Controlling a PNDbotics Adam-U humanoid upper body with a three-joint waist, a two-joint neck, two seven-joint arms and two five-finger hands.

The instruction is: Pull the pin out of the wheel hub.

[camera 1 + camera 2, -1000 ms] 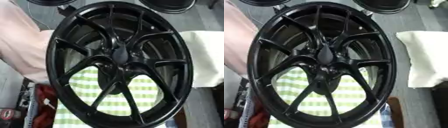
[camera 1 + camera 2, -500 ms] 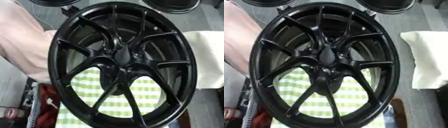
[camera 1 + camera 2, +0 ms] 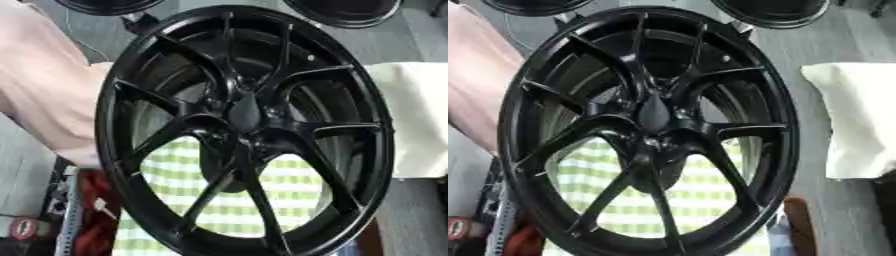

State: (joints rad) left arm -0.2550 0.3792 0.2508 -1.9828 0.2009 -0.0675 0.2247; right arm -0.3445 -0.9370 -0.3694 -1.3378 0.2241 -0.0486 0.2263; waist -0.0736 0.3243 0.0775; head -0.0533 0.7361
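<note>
A large black multi-spoke wheel stands tilted toward me and fills most of both views. Its hub sits at the centre where the spokes meet, with a dark pointed shape on it; I cannot make out a separate pin. Behind the lower spokes hangs a dark rounded shape that I cannot identify. Neither of my hands shows in either view.
A green-and-white checked cloth lies under the wheel. A cream cloth is at the right, pink fabric at the left. Two more black wheels sit at the top edge, red items at the lower left.
The whole picture has shifted slightly, so the camera moved. The wheel itself keeps its pose.
</note>
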